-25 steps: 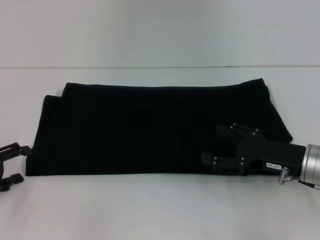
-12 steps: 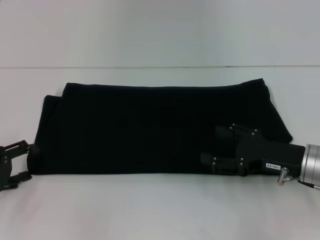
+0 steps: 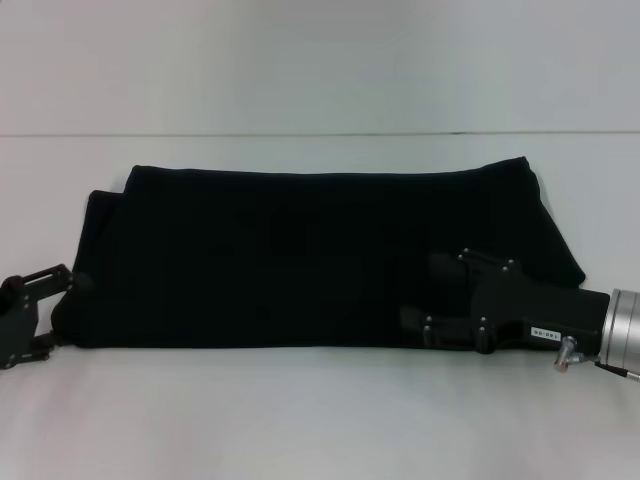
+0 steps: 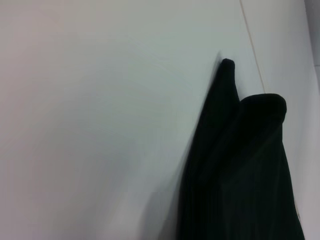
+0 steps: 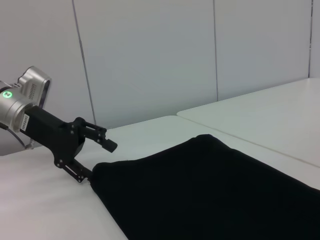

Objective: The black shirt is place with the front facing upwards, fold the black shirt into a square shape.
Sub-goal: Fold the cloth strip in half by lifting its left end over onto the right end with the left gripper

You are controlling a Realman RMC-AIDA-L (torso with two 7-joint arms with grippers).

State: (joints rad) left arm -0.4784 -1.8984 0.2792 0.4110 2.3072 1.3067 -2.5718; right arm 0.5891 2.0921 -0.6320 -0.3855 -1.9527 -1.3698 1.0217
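The black shirt (image 3: 300,255) lies folded into a long band across the white table (image 3: 320,420); its lettering and neck label are hidden. My left gripper (image 3: 58,310) is open at the shirt's front left corner, with its jaws standing above and below the fabric edge. It also shows in the right wrist view (image 5: 97,160), with its lower finger touching the shirt (image 5: 210,195). My right gripper (image 3: 425,290) is open and rests low over the shirt's front right part. The left wrist view shows the shirt's folded end (image 4: 240,165).
The white table extends in front of the shirt and behind it to a seam (image 3: 320,134). A pale panelled wall (image 5: 150,60) stands beyond the table.
My left gripper has moved to the right, from the table beside the shirt to the shirt's front left corner. The right arm and the shirt have not moved.
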